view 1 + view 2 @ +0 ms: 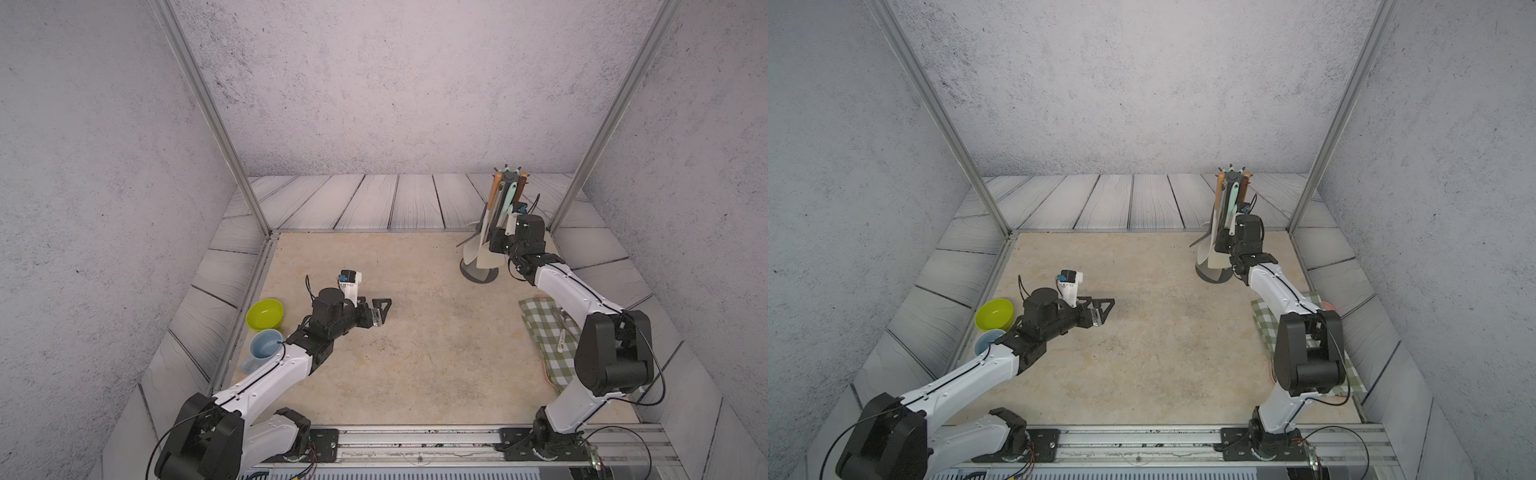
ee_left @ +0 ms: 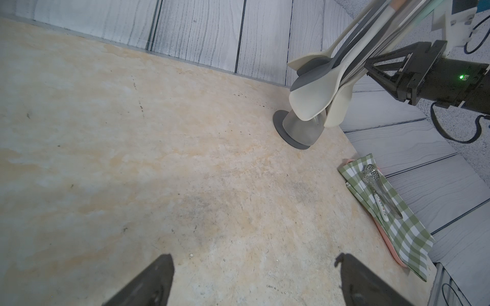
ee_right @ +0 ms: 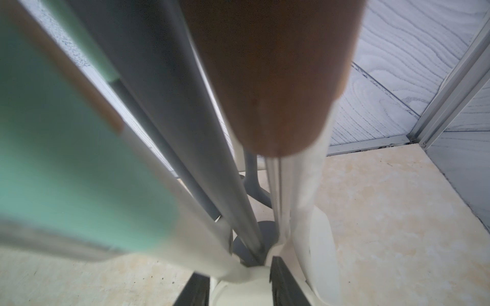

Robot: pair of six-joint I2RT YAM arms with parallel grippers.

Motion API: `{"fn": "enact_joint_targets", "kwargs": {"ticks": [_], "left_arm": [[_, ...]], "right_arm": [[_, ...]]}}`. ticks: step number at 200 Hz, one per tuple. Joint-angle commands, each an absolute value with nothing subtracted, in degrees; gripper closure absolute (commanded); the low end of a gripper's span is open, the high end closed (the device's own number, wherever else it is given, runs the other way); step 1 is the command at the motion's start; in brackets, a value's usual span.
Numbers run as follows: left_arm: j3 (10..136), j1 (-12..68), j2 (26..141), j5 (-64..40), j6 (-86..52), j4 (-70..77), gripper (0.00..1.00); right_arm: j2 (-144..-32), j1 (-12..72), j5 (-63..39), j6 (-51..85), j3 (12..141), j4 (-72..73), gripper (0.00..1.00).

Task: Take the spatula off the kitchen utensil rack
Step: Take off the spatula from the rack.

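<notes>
Starting at the right gripper (image 3: 237, 267), what was seen of its fingers?

Its two black fingers (image 3: 281, 280) were seen part open, closing around the cream neck of the spatula (image 3: 79, 172), the mint-handled one. That was shown by the right wrist view alone; in both top views the fingertips were hidden behind the hanging utensils (image 1: 494, 195).

And where was the spatula found?

It was seen hanging on the kitchen utensil rack (image 1: 473, 275), its handle end up at the crown of hooks, among wooden-handled and grey-handled pieces. The rack was stood at the far right of the table (image 1: 415, 353).

What was noted of the left gripper (image 2: 254, 257)?

Its jaws were held wide apart above bare table, well apart from the rack.

Was anything shown farther out?

A lime bowl (image 1: 264, 313) and a blue mug (image 1: 264, 347) were shown only in the top views, beside the left arm. A slotted spoon (image 2: 371, 172) on a green checked cloth (image 2: 405, 233) was made plain only by the left wrist view; from above it was mostly covered by the right arm.
</notes>
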State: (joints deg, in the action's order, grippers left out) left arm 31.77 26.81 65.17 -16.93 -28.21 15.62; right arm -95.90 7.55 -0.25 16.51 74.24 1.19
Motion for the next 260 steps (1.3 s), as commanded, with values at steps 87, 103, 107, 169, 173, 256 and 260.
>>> {"fn": "enact_joint_targets", "kwargs": {"ticks": [87,103,107,169,173,256,260], "left_arm": [[33.2,27.38,65.07,-16.96,-27.33,15.73,0.01],[33.15,27.43,64.99,-16.95,-27.33,15.74,0.01],[33.16,27.44,64.95,-16.96,-27.33,15.8,0.0],[33.21,27.6,64.69,-16.96,-27.33,15.73,0.0],[33.14,27.6,64.7,-16.95,-27.33,15.73,0.01],[33.06,27.77,64.16,-16.72,-27.21,15.58,0.0],[33.1,27.82,64.16,-16.78,-27.24,15.52,0.0]], "right_arm": [[-90.71,9.57,4.65,14.94,71.05,2.68,0.95],[-88.58,9.63,4.75,14.85,69.71,2.72,0.95],[-88.09,9.59,4.71,14.83,69.35,2.76,0.95],[-82.41,9.85,4.16,15.55,66.92,3.08,1.0],[-82.16,9.84,4.22,15.69,66.89,3.08,1.0],[-75.44,9.83,5.69,17.34,63.9,-4.71,1.0],[-74.93,9.79,6.06,17.59,63.46,-4.94,1.0]]}}
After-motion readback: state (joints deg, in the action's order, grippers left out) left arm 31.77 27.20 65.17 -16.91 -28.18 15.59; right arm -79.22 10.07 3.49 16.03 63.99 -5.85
